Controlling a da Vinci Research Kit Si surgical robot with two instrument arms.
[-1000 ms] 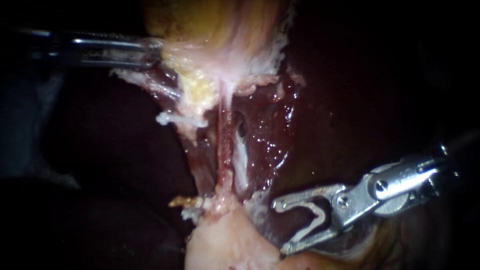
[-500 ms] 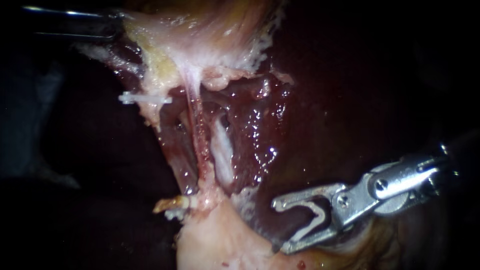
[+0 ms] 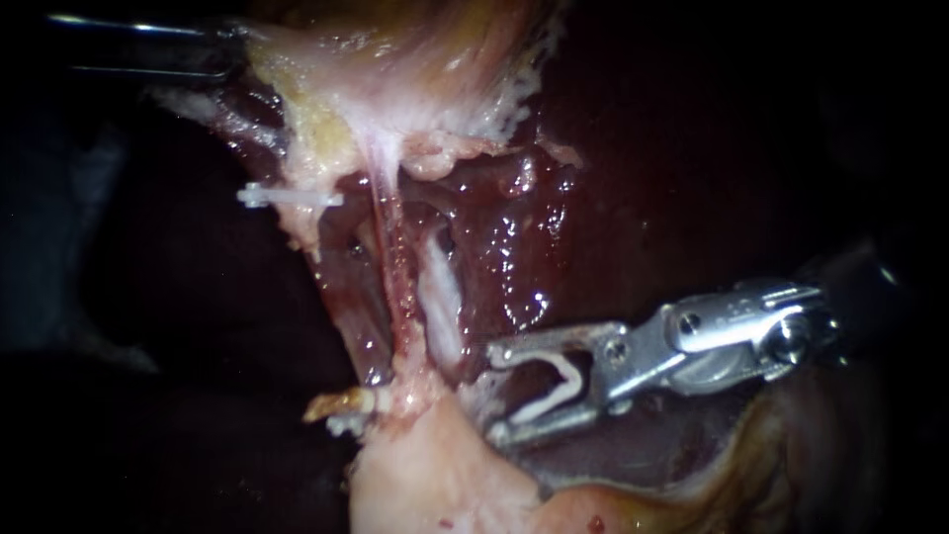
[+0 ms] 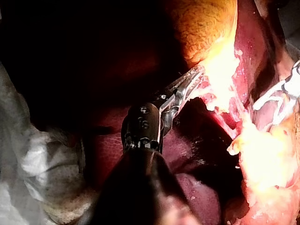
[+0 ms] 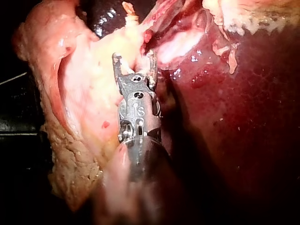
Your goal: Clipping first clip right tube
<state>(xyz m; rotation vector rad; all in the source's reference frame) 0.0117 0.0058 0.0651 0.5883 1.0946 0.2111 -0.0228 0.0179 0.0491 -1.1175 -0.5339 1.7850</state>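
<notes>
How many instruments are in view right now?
2. The left instrument grips the gallbladder; the right instrument holds a white clip in its jaws beside the tubes. None looks hidden.

The light is strong and narrow. It burns bright at the middle of the endoscope view and falls off quickly into near-black at the edges. In the endoscope view a dim blue-grey fold of cloth [image 3: 44, 247] barely shows at the left edge, its outline soft in the gloom. The left wrist view shows a pale grey crumpled cloth [image 4: 35, 154], creased and mottled, with deep shadow beyond it. In the right wrist view a flat black surface [image 5: 14, 129] is crossed by a thin pale line [image 5: 11, 78].
</notes>
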